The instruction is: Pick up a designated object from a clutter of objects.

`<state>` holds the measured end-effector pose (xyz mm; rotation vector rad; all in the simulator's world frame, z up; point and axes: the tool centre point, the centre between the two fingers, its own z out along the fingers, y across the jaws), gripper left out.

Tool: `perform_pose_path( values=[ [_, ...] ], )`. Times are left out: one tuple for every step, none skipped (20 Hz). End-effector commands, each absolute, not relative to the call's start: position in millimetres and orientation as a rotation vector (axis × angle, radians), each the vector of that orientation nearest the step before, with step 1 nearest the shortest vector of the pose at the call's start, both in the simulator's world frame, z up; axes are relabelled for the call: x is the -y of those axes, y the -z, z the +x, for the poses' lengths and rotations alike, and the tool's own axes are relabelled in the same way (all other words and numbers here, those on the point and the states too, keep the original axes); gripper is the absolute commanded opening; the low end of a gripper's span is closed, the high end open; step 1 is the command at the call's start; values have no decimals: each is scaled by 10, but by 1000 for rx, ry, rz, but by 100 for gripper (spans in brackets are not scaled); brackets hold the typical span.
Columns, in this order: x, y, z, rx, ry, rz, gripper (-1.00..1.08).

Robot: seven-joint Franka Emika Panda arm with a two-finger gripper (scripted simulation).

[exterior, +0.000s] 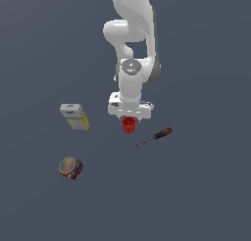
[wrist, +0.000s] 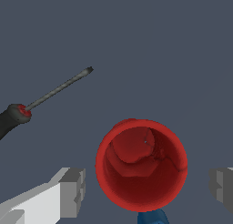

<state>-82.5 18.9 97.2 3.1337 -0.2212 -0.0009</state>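
Red cup (wrist: pixel 141 166): plastic-looking, matt, uneven inside. Screwdriver (wrist: pixel 45 98): dull grey metal shaft, black-and-red handle, smooth. Can (exterior: pixel 71 168): silvery top, printed multicoloured wall. Box (exterior: pixel 74 116): white and yellow, card-like, matt. Fingers (wrist: pixel 73 193): flat grey, matt. Arm (exterior: pixel 132 39): smooth glossy white shell.

No text, label or number is legible on anything.

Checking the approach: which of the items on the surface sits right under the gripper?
The red cup, open side up between the spread fingers. The screwdriver lies beside it; the box and can sit farther off.
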Motion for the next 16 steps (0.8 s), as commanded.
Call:
perform_pose_path(
  values=[
    [-189,-939,-828,221,1,3134,100],
    [-189,-914,-830,221,1,3134,100],
    [-189,-885,-831,221,1,3134,100],
    [-190,-850,-833,221,1,3134,100],
    [-190,-811,-835,221,1,3134,100],
    [-190,-766,-837,221,1,3134,100],
    [-188,-719,-839,222,1,3134,100],
    [-189,-671,-840,222,1,3134,100],
    [-189,-628,-841,222,1,3134,100],
    [-190,-591,-841,222,1,3134,100],
    [-190,-558,-841,222,1,3134,100],
    [-190,-531,-841,222,1,3134,100],
    [-190,-509,-841,222,1,3134,100],
    [-191,-492,-841,222,1,3134,100],
    [-188,-482,-841,223,0,3134,100],
    [-188,-475,-841,223,0,3134,100]
  ],
)
